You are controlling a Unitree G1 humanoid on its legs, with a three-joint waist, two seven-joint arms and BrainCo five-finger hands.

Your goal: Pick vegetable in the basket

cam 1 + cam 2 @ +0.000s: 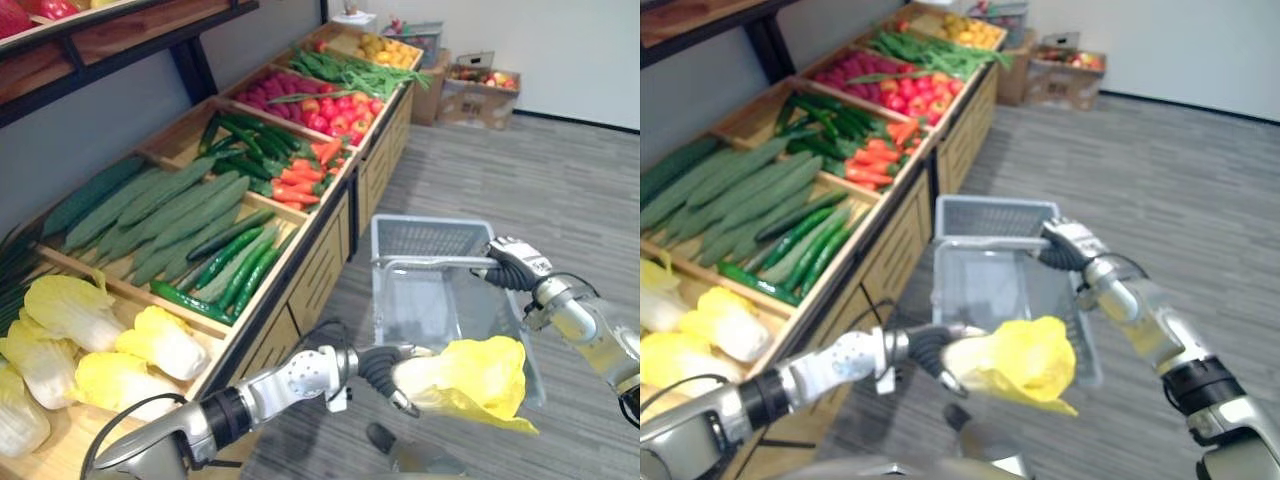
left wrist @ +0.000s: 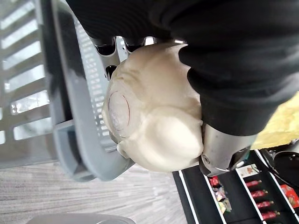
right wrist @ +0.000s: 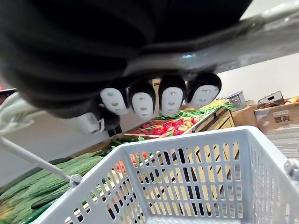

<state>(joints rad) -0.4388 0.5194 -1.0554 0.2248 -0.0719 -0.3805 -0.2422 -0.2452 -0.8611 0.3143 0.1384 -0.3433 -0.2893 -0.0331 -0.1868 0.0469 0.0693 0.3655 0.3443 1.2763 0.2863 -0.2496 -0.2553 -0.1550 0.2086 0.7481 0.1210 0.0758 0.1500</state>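
While the left hand [image 1: 380, 368] clamps a yellow cabbage [image 1: 470, 378] at the grey basket's [image 1: 425, 240] near rim, the right hand [image 1: 512, 262] curls round its handle [image 1: 430, 262]. Left stands a produce stand [image 1: 300, 280] with cucumbers [image 1: 165, 215]. The left wrist view shows the cabbage's pale stem end.

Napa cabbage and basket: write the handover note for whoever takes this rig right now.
The left hand is curled round the napa cabbage, holding it in the air at the near rim of the grey basket.
The right hand is curled round the basket handle, carrying the basket beside the vegetable stand.
Done: one cabbage is off the stand and gripped.
Left: bring it over the basket's opening and release it inside; the visible basket floor holds nothing yet.
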